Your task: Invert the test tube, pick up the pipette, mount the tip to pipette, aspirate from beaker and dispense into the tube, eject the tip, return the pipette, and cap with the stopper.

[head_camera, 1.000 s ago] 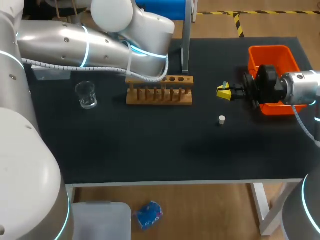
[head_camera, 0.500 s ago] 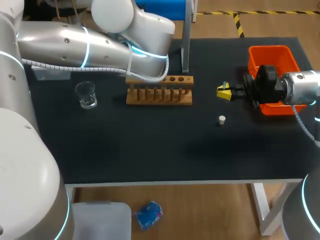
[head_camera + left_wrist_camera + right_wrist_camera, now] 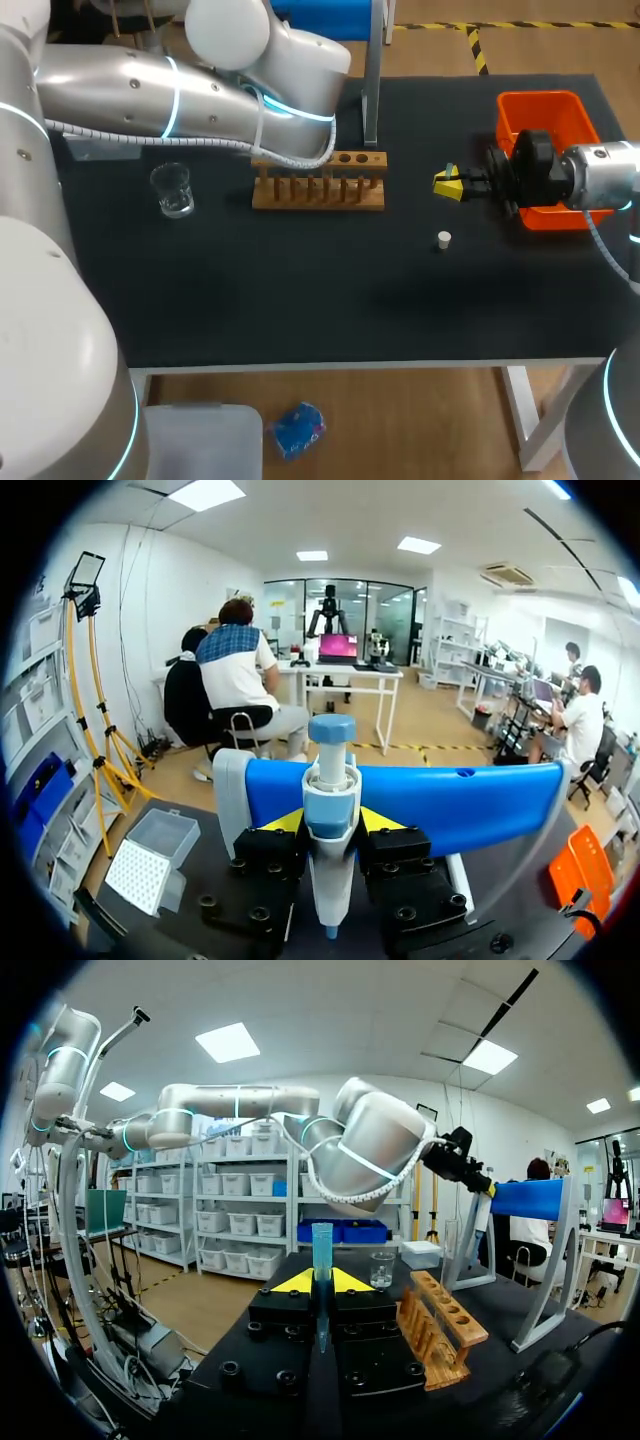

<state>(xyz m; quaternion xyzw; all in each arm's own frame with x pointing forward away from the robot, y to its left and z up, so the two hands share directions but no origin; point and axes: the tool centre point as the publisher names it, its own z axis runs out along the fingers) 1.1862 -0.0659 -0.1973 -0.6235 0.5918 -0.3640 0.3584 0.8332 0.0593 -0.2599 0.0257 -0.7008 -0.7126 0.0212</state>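
Counter (image 3: 300,300) top is matt black, zero shine, could be a mat or cloth but I can't tell. Rack (image 3: 318,192) is plain bare-looking wood. Beaker (image 3: 172,188) is clear glass, bin (image 3: 545,108) is smooth orange plastic, stopper (image 3: 444,239) is a dull white. Left arm (image 3: 150,95) has a glossy silver and white shell that catches the lights. Left end effector (image 3: 330,820) and right end effector (image 3: 321,1282) are both matt black blocks with yellow tips. Pipette (image 3: 331,780) is smooth white and blue plastic, and the stand (image 3: 460,800) behind it is shiny blue. Tube (image 3: 321,1245) is see-through and bluish.
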